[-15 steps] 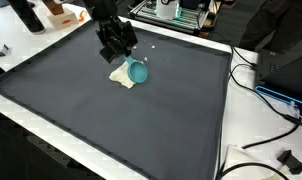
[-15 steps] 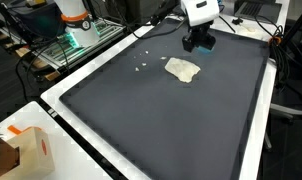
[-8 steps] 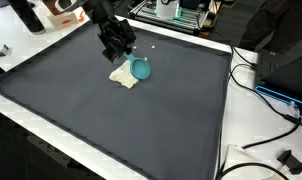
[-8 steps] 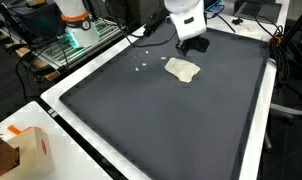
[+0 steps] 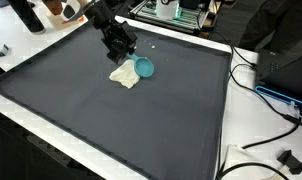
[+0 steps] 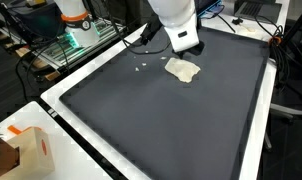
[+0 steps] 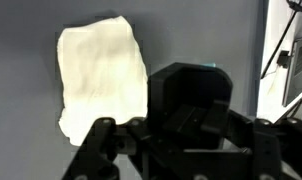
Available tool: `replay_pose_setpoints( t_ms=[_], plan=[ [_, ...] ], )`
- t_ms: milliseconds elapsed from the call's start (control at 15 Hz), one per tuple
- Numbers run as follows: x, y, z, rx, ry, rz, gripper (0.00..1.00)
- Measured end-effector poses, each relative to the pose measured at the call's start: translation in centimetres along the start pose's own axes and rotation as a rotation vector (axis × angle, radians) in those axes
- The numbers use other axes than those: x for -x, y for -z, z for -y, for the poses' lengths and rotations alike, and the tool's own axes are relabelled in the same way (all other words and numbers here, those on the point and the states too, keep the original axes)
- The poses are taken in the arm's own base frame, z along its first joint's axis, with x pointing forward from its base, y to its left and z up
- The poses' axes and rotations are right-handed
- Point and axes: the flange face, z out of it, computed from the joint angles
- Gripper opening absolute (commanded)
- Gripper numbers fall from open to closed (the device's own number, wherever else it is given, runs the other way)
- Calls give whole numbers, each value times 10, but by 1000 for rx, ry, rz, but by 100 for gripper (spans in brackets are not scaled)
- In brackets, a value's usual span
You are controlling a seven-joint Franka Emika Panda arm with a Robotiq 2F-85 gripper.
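We see the gripper hanging with its jaws partly open, gripping the teal cup from its 11 o'clock. The cup hangs over the black mat, just beside the cream cloth at its 3 o'clock (the wrist view shows only 1 teal sliver of rim)

a lab, it seems: loose cables, a matted workbench, electronics rack (green-lit).
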Motion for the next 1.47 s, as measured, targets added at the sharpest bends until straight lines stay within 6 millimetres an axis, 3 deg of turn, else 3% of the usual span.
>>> replay_pose_setpoints(
  t_ms=[467, 1467],
  plan=[
    [-2, -7, -6, -19, 0, 24, 19],
    [-15, -2, 0, -104, -29, -43, 19]
  ],
)
